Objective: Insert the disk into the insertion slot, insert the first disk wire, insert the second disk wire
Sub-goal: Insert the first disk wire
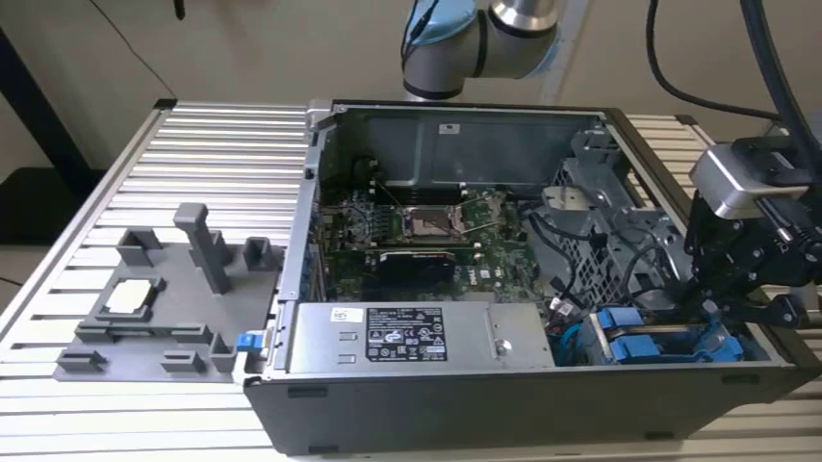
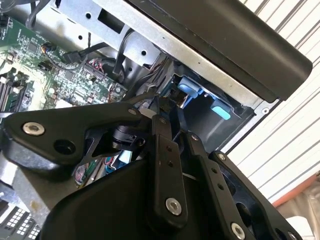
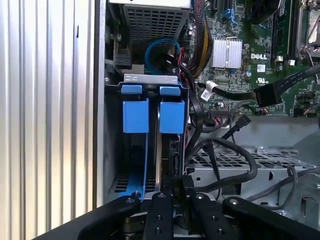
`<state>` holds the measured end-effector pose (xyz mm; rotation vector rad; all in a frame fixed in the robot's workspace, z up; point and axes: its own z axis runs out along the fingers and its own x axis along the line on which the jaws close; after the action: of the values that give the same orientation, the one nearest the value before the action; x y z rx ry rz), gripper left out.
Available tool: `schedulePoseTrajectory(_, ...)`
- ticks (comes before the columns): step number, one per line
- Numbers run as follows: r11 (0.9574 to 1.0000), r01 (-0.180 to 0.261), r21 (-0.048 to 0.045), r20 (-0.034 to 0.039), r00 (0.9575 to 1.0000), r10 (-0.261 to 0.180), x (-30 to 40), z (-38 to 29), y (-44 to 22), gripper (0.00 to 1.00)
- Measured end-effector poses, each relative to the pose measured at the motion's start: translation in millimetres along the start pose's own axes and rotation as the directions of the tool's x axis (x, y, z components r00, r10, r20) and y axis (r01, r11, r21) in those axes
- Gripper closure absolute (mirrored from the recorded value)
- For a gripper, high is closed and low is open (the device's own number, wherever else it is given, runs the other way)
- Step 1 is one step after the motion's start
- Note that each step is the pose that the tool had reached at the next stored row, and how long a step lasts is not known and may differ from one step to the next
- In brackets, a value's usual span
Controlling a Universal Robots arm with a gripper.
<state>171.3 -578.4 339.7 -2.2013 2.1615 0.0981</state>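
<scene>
Pincer hangs low, pointing down beside the blue-railed insertion slot.

Bright, even light; case interior shadowed (close claw perhaps slightly soft).

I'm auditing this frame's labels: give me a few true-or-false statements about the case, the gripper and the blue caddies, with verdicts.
1. The case lies open on a slatted table. True.
2. The gripper hangs over the grey tray. False: it is at the case's end on the exterior view's right, by the blue caddies; the tray lies at that view's left.
3. In the first wrist view, two blue caddies stand side by side in the bay. True.
4. The power supply lies on the table outside the case. False: it sits inside the case.
</scene>
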Motion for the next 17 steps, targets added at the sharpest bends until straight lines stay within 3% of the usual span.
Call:
schedulePoseTrajectory(12,1.0,-0.008,-0.0035,0.0004,1.0,0.008,-0.6,-1.0,0.0,0.81)
schedulePoseTrajectory(17,0.9999,-0.01,-0.0035,0.0003,0.9999,0.01,-4.3,-1.0,-0.1,0.81)
